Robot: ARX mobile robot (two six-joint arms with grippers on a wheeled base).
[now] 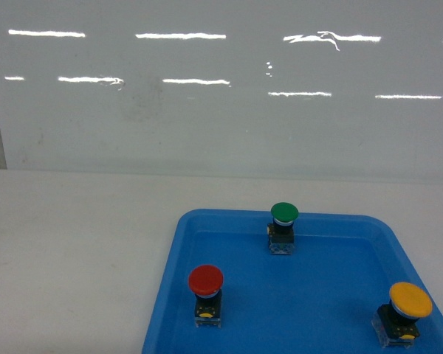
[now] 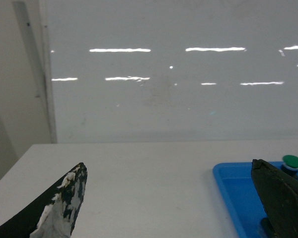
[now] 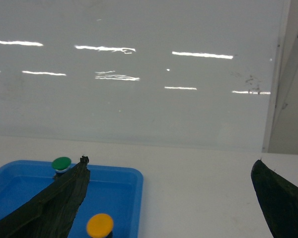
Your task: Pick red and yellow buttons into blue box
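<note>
Three push buttons stand upright on a shallow blue tray (image 1: 325, 310) with rounded corners, which lies on a pale table (image 1: 66, 251) before a glossy white wall (image 1: 221, 110) streaked with light reflections. Taking the tray's middle as the clock's centre in the head view, the red button (image 1: 206, 284) sits at about eight o'clock near the left rim, the yellow button (image 1: 408, 306) at about four o'clock close to the right rim, and the green button (image 1: 283, 220) at twelve o'clock just inside the far rim. All three are well apart from one another, each on a black-and-clear block, and nothing lies between them or covers them. The deep blue box appears in none of the views. Neither arm shows in the head view. The left gripper (image 2: 171, 203) hangs over bare table at the tray's nine o'clock side, its two dark fingers (image 2: 64, 208) spread wide with nothing between them; the green cap peeps past the right-hand finger. The right gripper (image 3: 171, 198) is likewise spread wide and holds nothing, hovering over table at the tray's three o'clock side; its left-hand finger (image 3: 54, 203) crosses part of the tray, with the yellow cap just beside its lower edge and the green cap by its tip.
</note>
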